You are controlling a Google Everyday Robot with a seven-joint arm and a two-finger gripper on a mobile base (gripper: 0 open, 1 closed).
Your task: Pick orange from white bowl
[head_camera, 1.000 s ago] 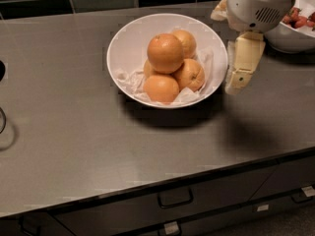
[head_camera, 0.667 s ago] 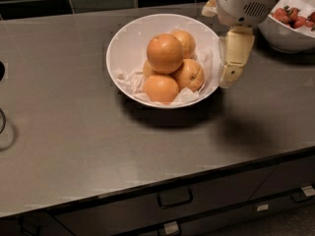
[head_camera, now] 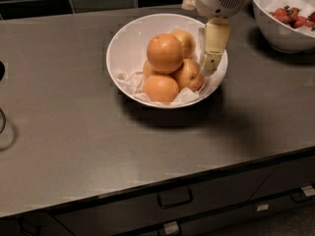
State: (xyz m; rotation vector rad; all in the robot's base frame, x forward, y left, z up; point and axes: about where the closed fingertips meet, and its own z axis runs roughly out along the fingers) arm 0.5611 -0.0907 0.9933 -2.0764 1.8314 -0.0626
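Note:
The orange (head_camera: 165,53) is the largest, glossy fruit, sitting on top of the pile in the white bowl (head_camera: 123,38) at the middle of the grey counter. Four smaller oranges lie around it on crumpled white paper: one at the front (head_camera: 161,88), one at the right (head_camera: 188,75), one behind and one partly hidden at the left. My gripper (head_camera: 206,68) hangs from the white arm at the top right and reaches down inside the bowl's right rim, beside the right-hand smaller orange and to the right of the large orange. It holds nothing that I can see.
A second white bowl with red food (head_camera: 285,28) stands at the back right, close behind the arm. A dark object (head_camera: 1,70) shows at the left edge. The counter's front edge runs above drawers with handles (head_camera: 174,199). A dark tiled wall is behind.
My gripper has moved left, from outside the bowl's right rim to inside it, close to the oranges. The oranges and the bowl have not moved.

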